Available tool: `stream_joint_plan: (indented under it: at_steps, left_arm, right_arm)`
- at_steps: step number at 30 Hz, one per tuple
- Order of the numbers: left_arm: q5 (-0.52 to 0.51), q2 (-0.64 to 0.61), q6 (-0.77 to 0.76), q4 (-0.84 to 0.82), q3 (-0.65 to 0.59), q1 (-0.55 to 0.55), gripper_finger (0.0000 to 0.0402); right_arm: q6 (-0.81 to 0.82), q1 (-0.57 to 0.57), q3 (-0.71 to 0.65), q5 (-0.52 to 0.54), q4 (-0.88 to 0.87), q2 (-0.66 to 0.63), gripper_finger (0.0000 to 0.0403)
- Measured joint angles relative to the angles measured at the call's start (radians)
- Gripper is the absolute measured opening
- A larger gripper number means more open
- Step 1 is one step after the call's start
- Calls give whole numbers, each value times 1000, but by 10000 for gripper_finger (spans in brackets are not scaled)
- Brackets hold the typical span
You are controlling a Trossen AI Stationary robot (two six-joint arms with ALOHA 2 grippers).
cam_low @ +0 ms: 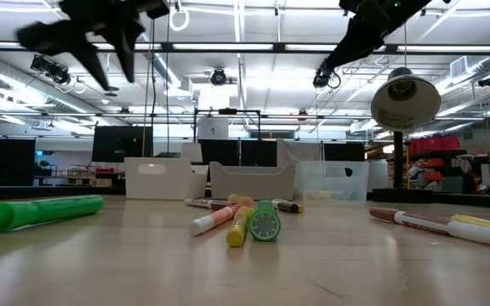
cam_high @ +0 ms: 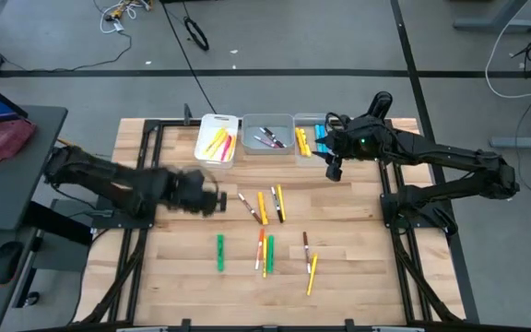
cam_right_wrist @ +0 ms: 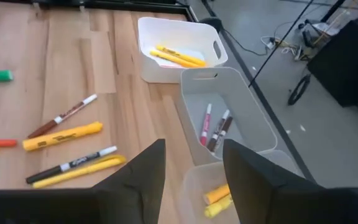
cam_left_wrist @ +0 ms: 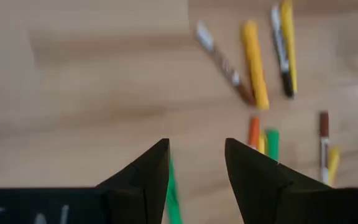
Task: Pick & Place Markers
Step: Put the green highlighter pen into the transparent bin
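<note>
L gripper (cam_high: 218, 201) open, empty, above bare table beyond the green marker (cam_high: 219, 252) mid-tabletop; R gripper (cam_high: 333, 170) open, empty, over the clear bin (cam_high: 310, 152) at far edge. Risk: L's off-centre descent nudges it rolling.

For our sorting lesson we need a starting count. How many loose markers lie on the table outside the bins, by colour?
Yellow markers: 4
Green markers: 2
Brown markers: 2
Orange marker: 1
Black marker: 1
Total: 10
</note>
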Motion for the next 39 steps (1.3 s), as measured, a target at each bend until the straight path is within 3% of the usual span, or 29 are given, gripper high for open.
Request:
stream_joint_plan:
  at_steps: [3,9,14,18,26,34,39]
  left_arm:
    - [25,17,-173,50,-59,-111,172]
    - [58,87,-378,348,-188,-238,233]
    - [174,220,-402,452,-226,-249,264]
    - [164,327,-403,523,-225,-247,261]
    - [197,431,-405,545,-211,-208,201]
    - [196,428,-304,482,-212,-126,62]
    - [160,409,-256,483,-216,-79,58]
  right_arm:
    - [-19,-16,0,0,-2,0,162]
    - [-14,-43,0,1,-8,0,162]
    - [16,-51,0,1,-2,0,162]
    - [35,-51,0,1,-3,0,162]
    - [50,-51,0,1,-9,0,162]
    - [45,-51,0,2,-55,0,162]
    - [8,-51,0,1,-108,0,162]
